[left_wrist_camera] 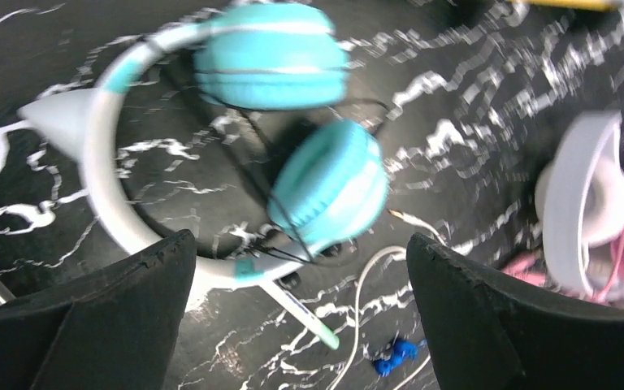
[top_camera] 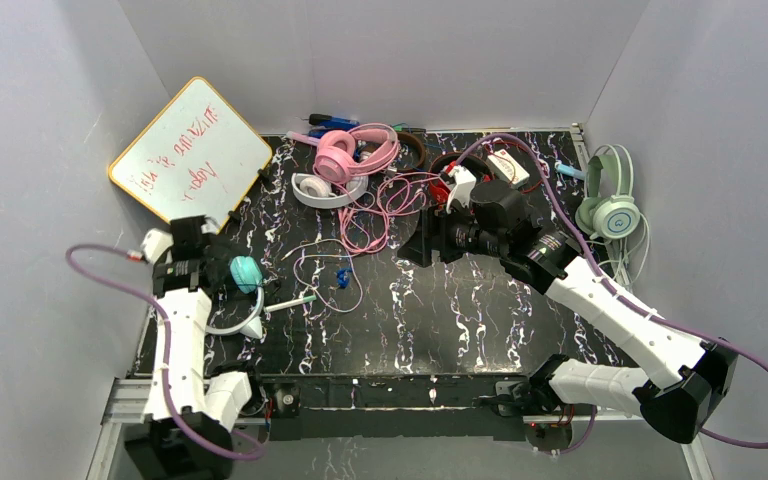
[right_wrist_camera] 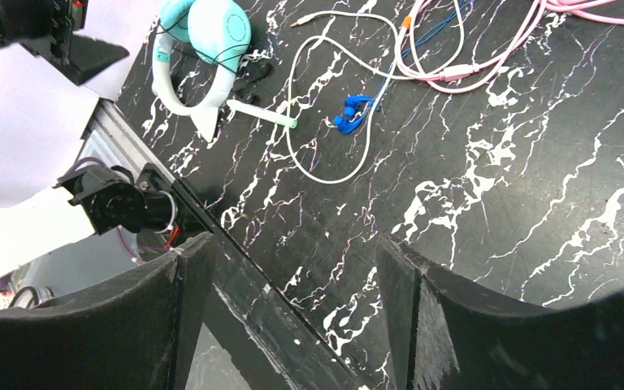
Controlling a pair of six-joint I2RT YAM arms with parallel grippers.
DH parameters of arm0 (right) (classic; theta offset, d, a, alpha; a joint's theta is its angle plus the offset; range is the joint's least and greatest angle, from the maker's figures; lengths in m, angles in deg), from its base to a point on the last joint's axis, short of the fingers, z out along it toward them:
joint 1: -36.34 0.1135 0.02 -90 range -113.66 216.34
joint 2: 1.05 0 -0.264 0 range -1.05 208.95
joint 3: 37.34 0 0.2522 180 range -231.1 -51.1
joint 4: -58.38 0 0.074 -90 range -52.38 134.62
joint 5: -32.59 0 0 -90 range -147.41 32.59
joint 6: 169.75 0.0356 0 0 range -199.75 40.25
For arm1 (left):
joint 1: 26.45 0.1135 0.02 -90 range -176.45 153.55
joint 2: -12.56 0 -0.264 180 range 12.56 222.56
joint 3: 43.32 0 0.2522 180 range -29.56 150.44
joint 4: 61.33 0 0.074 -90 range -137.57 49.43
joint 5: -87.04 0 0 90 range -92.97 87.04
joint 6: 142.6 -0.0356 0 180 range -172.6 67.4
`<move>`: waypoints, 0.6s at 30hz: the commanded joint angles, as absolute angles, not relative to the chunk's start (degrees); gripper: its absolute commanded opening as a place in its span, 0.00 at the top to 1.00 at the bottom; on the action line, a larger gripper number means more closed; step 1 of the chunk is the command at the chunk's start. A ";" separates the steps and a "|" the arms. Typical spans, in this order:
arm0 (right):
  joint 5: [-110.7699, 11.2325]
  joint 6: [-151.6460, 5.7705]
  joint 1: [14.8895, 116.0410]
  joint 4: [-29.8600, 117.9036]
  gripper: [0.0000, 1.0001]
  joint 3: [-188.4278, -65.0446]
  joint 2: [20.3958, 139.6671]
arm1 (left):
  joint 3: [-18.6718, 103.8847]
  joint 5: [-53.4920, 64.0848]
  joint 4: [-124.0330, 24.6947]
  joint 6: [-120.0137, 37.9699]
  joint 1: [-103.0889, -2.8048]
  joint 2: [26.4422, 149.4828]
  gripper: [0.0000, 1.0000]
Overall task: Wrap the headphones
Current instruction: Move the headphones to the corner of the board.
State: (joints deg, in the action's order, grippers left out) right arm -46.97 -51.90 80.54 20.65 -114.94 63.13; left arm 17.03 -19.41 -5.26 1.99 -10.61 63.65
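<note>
- At the left edge of the bench [top_camera: 460, 300], below the left jaws: teal headphones [left_wrist_camera: 329, 183], lying flat, thin cord seemingly looped about the cups.
- Left jaws wide, holding nothing; right jaws likewise.
- Probably light; stiff headband, soft cups, limp cord; best gripped at the headband.

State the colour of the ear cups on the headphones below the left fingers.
Teal ear cups on a white headband; clearest in the left wrist view.

Top view: high at the near edge, looking down over the table [top_camera: 460, 310]. Left wrist: close over teal headphones [left_wrist_camera: 272, 57]. Right wrist: farther off, facing near-left, shares them.
</note>
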 commanded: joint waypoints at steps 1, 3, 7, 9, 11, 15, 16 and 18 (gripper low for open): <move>-48.90 -53.79 80.20 19.81 0.20 -115.54 62.65 | 25.29 -29.77 -3.21 -0.02 -24.76 68.76 0.01; -49.57 -53.92 80.28 19.31 0.19 -115.16 62.19 | 29.11 -31.50 -1.85 -0.78 -29.55 72.32 0.01; -51.48 -53.87 80.20 18.89 0.18 -113.76 60.78 | 34.13 -28.29 -3.78 -6.40 -36.71 78.40 0.02; -53.35 -53.54 80.22 18.53 0.16 -113.11 60.09 | 35.17 -24.90 -6.71 -10.07 -40.11 80.71 0.04; -55.80 -53.18 80.22 17.94 0.14 -112.62 60.20 | 36.20 -22.66 -8.32 -12.59 -43.53 83.31 0.08; -59.63 -52.23 80.28 16.12 0.11 -112.71 61.32 | 37.54 -21.10 -9.16 -14.47 -48.78 88.05 0.10; -60.05 -51.82 80.26 15.85 0.10 -112.65 61.49 | 37.14 -20.55 -9.67 -14.60 -49.41 88.81 0.11; -60.08 -51.28 80.20 15.88 0.09 -112.31 61.54 | 35.07 -18.02 -11.28 -14.72 -49.81 89.65 0.14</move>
